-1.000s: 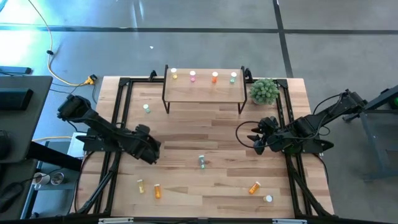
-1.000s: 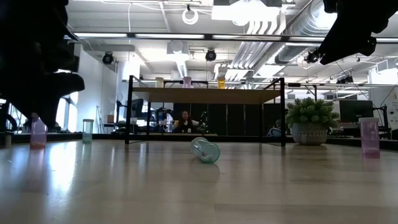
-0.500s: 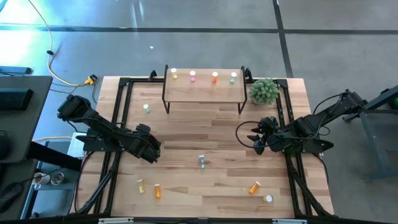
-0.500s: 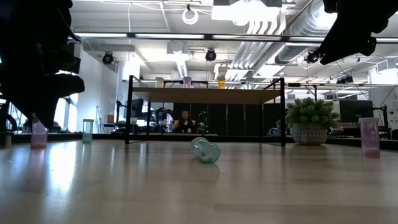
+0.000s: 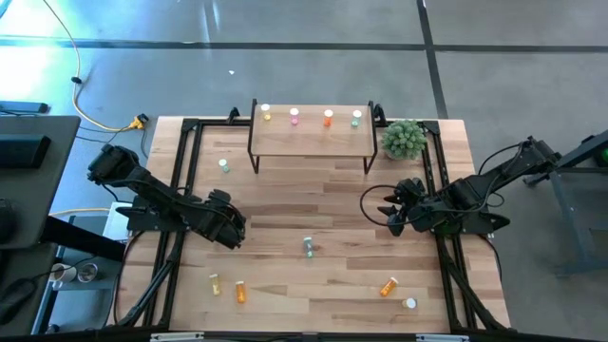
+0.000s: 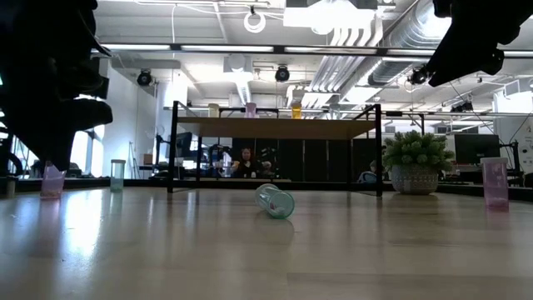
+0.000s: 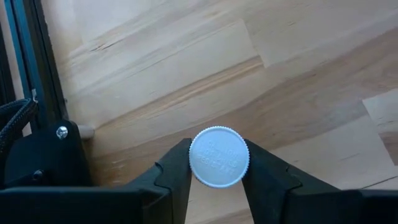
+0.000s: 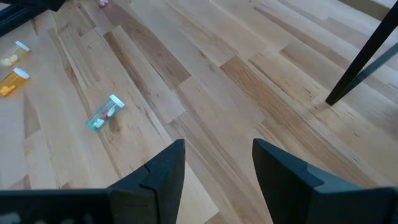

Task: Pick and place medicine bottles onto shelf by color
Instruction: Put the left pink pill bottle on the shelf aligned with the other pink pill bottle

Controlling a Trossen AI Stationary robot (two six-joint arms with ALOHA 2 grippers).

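Nearest the front edge of the table, a yellow bottle (image 5: 215, 282) and two orange bottles (image 5: 240, 292) (image 5: 389, 286) lie on their sides, plus a white-capped one (image 5: 410, 304) standing up. A bit further back, a green bottle (image 5: 309, 247) lies mid-table. The left gripper (image 7: 217, 163) sits low at the left side, fingers pressed on either side of a white-capped bottle (image 7: 218, 157), pink in the low view. The right gripper (image 8: 216, 163) hovers over the right side, jaws apart, holding nothing. At the back, the shelf (image 5: 312, 139) carries four bottles in a row.

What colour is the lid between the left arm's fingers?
White; the lid shows best in the left wrist view.
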